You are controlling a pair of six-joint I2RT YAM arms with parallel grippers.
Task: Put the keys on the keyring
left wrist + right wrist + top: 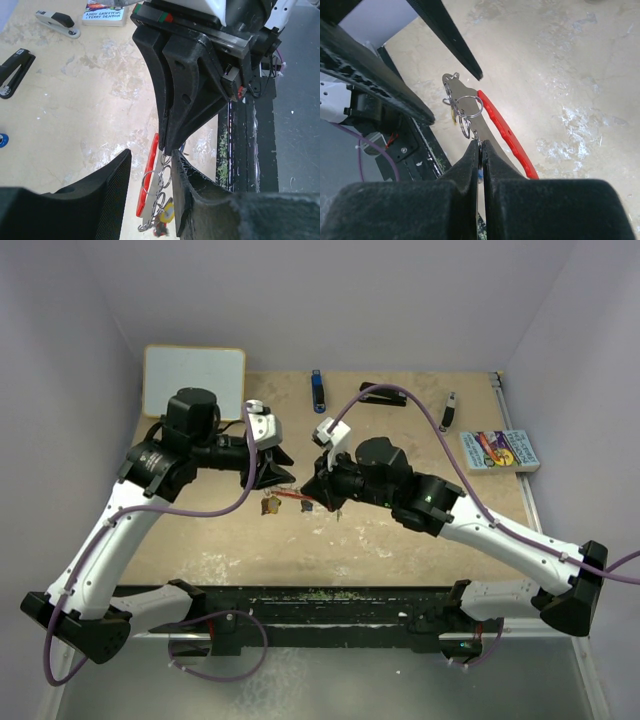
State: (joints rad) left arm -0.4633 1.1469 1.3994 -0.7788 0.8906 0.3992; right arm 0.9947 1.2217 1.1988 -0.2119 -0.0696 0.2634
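The keyring is a red crescent clip (148, 186) with a silvery blade and a chain of rings (156, 179). It hangs well above the table between both grippers, and also shows in the overhead view (292, 497) and the right wrist view (508, 134). Keys with yellow (169, 210) and red tags dangle from the chain's low end (270, 505). My left gripper (151, 159) is open, its fingers either side of the chain. My right gripper (481, 143) is shut on the chain's top link, with a blue-tagged key (480, 174) showing between its pads.
At the back of the table lie a whiteboard (195, 380), a blue-and-black stick (317, 390), a black stapler (383, 393), a small black-and-grey stapler and a book (498, 451). A black rail (330, 605) runs along the near edge.
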